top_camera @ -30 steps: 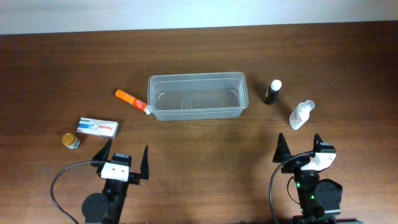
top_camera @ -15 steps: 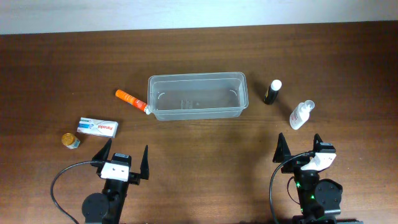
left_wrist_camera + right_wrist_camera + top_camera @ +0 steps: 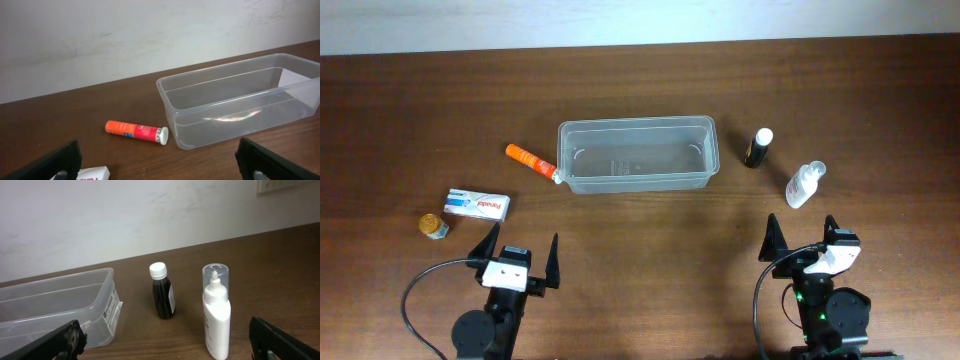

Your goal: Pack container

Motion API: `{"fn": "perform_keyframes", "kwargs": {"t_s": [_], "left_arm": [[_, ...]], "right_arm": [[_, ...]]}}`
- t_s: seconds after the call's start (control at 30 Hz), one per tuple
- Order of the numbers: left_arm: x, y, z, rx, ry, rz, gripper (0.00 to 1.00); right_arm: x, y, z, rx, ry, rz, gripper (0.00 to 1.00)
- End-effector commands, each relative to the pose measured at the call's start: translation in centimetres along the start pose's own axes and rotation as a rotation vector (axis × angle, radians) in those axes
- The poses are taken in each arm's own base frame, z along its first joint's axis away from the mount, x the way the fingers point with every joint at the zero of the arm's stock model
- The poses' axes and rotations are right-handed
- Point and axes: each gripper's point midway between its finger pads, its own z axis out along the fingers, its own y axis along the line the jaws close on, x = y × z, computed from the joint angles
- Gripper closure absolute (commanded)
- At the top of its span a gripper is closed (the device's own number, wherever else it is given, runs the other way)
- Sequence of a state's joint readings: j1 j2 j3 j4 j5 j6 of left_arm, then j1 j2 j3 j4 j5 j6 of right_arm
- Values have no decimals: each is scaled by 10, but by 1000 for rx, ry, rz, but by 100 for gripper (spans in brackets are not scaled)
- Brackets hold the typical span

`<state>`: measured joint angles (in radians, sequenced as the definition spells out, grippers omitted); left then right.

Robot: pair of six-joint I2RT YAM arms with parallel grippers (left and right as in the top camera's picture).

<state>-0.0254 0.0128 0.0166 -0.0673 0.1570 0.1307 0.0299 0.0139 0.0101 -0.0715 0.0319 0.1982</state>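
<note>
The clear plastic container [image 3: 637,155] stands empty at the table's middle; it also shows in the left wrist view [image 3: 240,100] and the right wrist view [image 3: 55,307]. An orange tube [image 3: 531,163] lies against its left end, seen also in the left wrist view [image 3: 136,132]. A white box [image 3: 477,205] and a small gold-capped jar [image 3: 434,226] lie at the left. A dark bottle with a white cap [image 3: 757,148] and a white spray bottle [image 3: 804,184] stand at the right. My left gripper [image 3: 516,253] and right gripper [image 3: 802,240] are open and empty near the front edge.
A pale wall runs along the table's far edge. The dark bottle [image 3: 162,297] and the spray bottle [image 3: 216,312] stand just ahead of my right gripper [image 3: 165,352]. The white box's corner [image 3: 92,174] lies beside my left gripper [image 3: 160,170].
</note>
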Motion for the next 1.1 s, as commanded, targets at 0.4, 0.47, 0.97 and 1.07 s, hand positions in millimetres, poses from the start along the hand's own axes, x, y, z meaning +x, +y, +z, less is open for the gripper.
{"fn": "perform_keyframes", "kwargs": {"t_s": [0.4,0.47,0.97,1.07], "left_arm": [[2,1,0,-8,2,-3,1],[2,1,0,-8,2,-2,1],[2,1,0,-8,2,-3,1],[2,1,0,-8,2,-3,1]], "right_arm": [[3,2,0,-8,7,-11,2],[3,2,0,-8,7,-11,2],[-5,-5,0,32,-29,-9,2],[-15,0,-1,8,-59,-9,2]]}}
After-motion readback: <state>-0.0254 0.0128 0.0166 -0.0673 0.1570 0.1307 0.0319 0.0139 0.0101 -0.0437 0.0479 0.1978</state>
